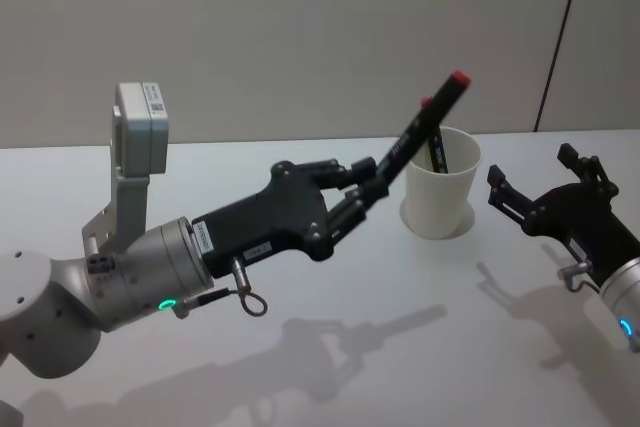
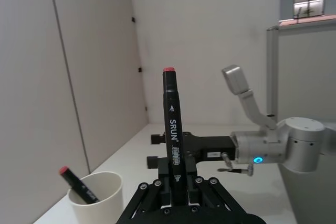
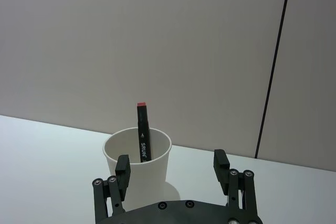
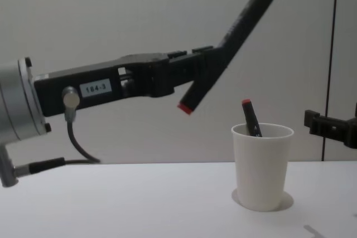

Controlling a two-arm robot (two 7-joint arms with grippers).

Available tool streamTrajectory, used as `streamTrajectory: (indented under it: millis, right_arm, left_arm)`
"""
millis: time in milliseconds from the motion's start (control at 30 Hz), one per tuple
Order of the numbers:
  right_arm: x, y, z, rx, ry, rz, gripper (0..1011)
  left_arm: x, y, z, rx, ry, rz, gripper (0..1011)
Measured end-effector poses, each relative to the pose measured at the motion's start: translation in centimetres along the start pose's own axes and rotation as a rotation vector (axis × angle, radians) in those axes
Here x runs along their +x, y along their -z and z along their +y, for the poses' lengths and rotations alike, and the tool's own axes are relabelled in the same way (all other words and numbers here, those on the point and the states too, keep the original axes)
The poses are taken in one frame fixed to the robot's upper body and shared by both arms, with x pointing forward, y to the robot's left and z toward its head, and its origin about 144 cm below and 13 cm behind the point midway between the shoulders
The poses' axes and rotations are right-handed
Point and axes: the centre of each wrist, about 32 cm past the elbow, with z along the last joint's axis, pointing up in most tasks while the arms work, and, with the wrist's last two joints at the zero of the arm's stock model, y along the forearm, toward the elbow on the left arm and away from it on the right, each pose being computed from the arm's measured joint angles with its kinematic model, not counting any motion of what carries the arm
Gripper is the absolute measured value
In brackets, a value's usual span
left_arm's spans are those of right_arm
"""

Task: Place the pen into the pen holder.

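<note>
while the left gripper reaches forward above the table, its fingers are clenched on the pen, a black marker with red end caps and white "srun" lettering.
pen: gripped near its lower end, tilted, upper end leaning toward the robot's right. in the chest view its lower red cap hangs in the air, left of and above the rim of the pen holder, apart from it.
pen holder: plain white paper cup, upright on the white table, to the right of the left gripper.
contents: a second marker, black with a red tip, leaning inside, tip standing above the rim.
right gripper: near the cup on its right side, low over the table, fingers spread apart, grasping nothing.
</note>
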Motion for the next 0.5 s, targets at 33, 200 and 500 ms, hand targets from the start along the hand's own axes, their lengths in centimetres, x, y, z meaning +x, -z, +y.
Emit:
streamTrajectory:
  millis: [33,200,500]
  right_arm:
    - [0.00,0.00,0.00,0.000,0.000,0.000,1002]
    - [0.00,0.00,0.00,0.000,0.000,0.000,1002]
    - [0.00,0.00,0.00,0.000,0.000,0.000,1002]
  left_arm:
    - [-0.03,0.02,-0.02,0.001,0.007,0.001,174]
    - [-0.16,0.16,-0.09,0.014,0.047,0.011,173]
    - [-0.35,0.63,-0.19,0.073,0.101,0.024,173]
